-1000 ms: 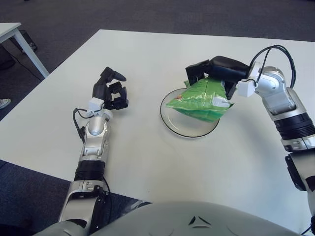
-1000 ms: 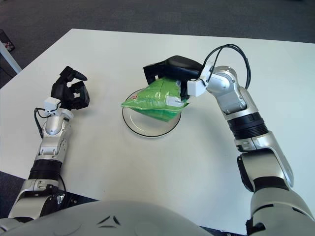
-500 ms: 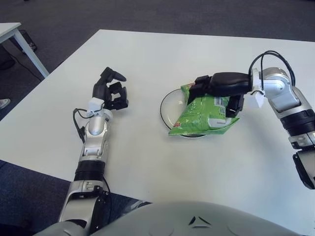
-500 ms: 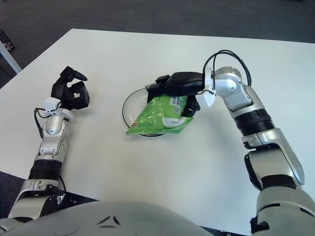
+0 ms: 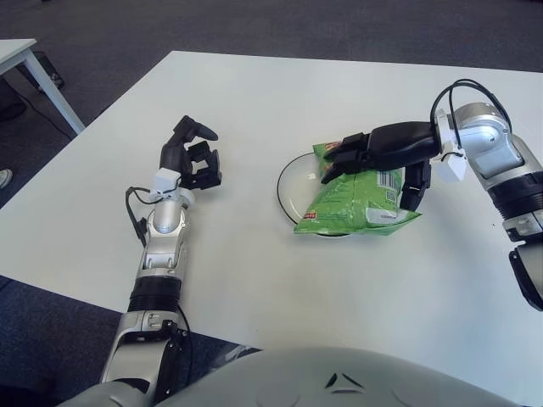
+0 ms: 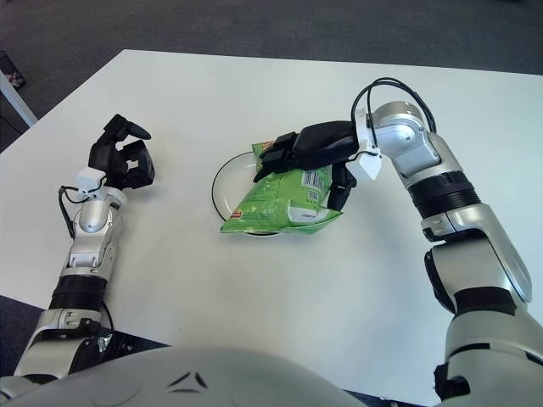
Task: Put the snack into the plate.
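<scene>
White table, snack bag now dropped onto plate, right hand fingers loosened above it, left hand unchanged, curled empty

you see an evenly lit, bright scene: soft overhead light falls on the white table, which shows a mild sheen but no hard glare. shadows are faint and short, lying close under the left hand and beneath the green snack bag. the bag's film carries small highlights. focus is sharp across both views. the dark floor reads dim. the table's edges show no obvious bending.
</scene>
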`<state>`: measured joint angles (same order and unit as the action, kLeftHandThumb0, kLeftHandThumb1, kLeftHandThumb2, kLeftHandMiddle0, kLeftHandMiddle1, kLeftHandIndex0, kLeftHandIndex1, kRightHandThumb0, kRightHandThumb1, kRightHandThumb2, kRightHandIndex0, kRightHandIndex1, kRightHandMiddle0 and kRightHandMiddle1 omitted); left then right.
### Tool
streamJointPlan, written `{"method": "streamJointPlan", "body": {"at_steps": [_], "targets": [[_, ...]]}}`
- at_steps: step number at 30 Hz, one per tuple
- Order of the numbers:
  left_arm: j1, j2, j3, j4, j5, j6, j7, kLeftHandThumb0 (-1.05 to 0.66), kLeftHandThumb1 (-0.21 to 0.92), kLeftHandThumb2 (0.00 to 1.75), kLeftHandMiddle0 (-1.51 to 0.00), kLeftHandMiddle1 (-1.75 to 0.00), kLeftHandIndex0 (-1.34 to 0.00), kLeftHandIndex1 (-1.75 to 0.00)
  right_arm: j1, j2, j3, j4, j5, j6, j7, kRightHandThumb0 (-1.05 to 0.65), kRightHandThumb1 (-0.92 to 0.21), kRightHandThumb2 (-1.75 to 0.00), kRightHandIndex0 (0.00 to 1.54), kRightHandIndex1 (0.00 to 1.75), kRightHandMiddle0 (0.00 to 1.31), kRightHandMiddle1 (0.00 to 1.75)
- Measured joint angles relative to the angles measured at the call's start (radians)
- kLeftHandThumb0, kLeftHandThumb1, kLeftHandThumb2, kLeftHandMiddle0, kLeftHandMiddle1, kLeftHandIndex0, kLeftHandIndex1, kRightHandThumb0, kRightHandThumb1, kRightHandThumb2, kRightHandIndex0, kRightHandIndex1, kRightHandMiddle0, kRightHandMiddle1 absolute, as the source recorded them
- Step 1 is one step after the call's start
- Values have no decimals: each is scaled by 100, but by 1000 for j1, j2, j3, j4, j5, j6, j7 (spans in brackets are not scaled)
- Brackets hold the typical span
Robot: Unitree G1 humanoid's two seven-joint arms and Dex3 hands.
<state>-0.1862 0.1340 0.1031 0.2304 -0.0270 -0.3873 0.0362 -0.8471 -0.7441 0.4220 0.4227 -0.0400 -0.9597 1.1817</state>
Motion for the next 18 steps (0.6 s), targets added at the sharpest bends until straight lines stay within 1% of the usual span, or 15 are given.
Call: {"method": "streamJointPlan", "body": {"at_steps": [4, 10, 13, 15, 18], "targets": [[0, 0, -1, 0, 1, 0, 3, -44, 43, 117, -110, -175, -52, -175, -13, -5, 1, 9, 13, -3, 31, -77, -49, -65, 0, 0, 0, 46], [0, 0, -3, 0, 0, 0, 2, -44, 44, 116, -111, -175, -52, -175, -20, -12, 1, 16, 23, -2, 60, -79, -48, -66, 0, 0, 0, 39], [0, 0, -4, 0, -1, 0, 2, -44, 44, 116, -111, -175, -51, -175, -23, -12, 1, 16, 30, 7, 76, -77, -47, -66, 0, 0, 0, 40], [0, 0, -4, 0, -1, 0, 1, -44, 45, 115, -111, -175, -51, -175, -26, -13, 1, 17, 42, 16, 92, -76, -46, -67, 0, 0, 0, 41], [0, 0, -5, 0, -1, 0, 1, -44, 45, 115, -112, -175, -51, -175, -41, -16, 0, 25, 91, 41, 142, -75, -45, -69, 0, 0, 0, 43]]}}
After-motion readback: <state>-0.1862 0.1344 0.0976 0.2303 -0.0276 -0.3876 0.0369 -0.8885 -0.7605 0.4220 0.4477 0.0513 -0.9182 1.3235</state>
